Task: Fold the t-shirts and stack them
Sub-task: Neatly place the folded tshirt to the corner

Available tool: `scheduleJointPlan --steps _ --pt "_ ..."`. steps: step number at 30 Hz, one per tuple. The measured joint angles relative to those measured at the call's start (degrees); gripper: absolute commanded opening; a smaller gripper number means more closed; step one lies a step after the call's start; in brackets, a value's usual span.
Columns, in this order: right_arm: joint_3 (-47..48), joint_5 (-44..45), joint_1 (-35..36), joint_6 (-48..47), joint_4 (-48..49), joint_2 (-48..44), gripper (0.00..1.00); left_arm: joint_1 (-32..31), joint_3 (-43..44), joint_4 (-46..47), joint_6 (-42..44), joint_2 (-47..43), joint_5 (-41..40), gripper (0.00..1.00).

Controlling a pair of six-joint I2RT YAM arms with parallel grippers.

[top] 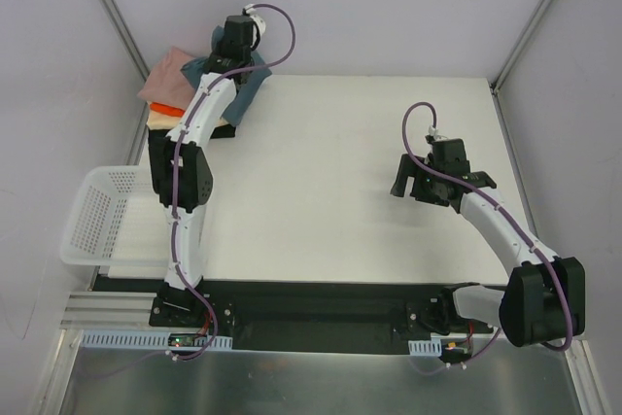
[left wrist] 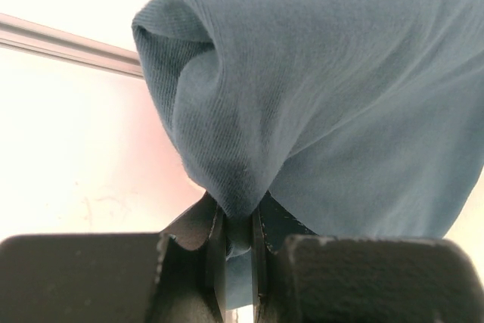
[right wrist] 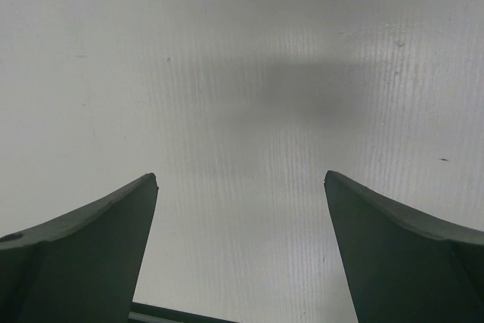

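A pile of t-shirts sits at the table's far left corner: a dusty pink one (top: 173,71), an orange edge (top: 165,108), a cream layer (top: 158,121) and a black edge (top: 226,132) beneath. The slate-blue t-shirt (top: 249,86) hangs from my left gripper over the pile's right side. My left gripper (top: 233,57) is over it and shut on a bunched fold of the slate-blue t-shirt (left wrist: 325,96); the cloth is pinched between the jaws of the left gripper (left wrist: 240,221). My right gripper (top: 410,190) hovers open over the bare table at the right, nothing between its fingers (right wrist: 240,179).
A white lattice basket (top: 97,216) stands off the table's left edge, near the left arm's elbow. Grey walls with metal rails close in the back and sides. White table top (right wrist: 242,73) fills the right wrist view.
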Motion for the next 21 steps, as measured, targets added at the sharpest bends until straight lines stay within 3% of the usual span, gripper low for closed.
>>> scheduleJointPlan --steps 21 --pt "0.00 0.98 0.00 0.02 -0.02 0.04 0.96 2.43 -1.70 3.28 0.94 -12.31 -0.07 0.00"
